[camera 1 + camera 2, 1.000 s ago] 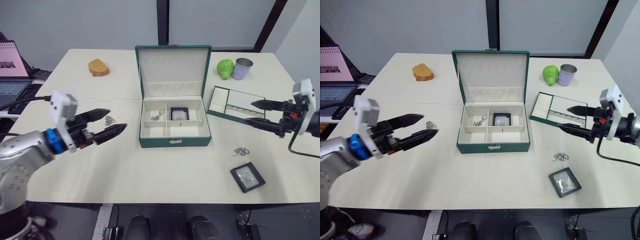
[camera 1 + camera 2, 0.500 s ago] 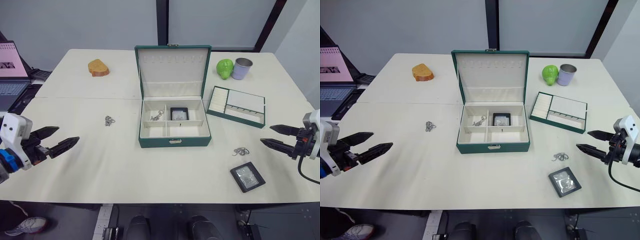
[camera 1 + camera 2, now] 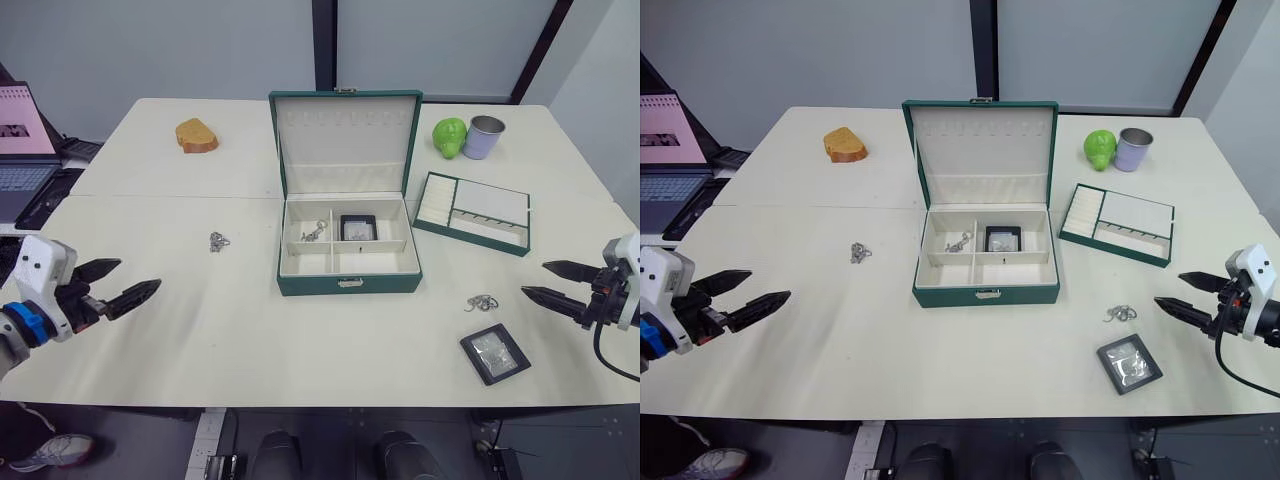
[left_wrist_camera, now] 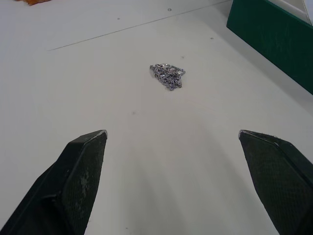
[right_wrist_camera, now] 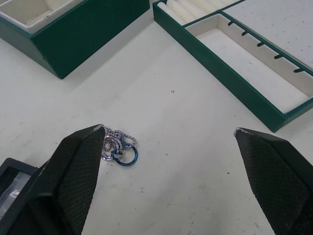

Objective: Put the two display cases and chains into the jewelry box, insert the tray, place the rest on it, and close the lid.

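ahead of the left gripper [image 4: 173,142], fingers spread, a chain [image 4: 167,76] lies apart, right gripper [image 5: 168,142] spread near another chain [image 5: 119,148]

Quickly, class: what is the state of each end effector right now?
Left end effector: open, holding nothing, above the bare table.
Right end effector: open, holding nothing, near a chain.

A cream table [image 3: 250,340] stands before grey wall panels [image 3: 150,45].
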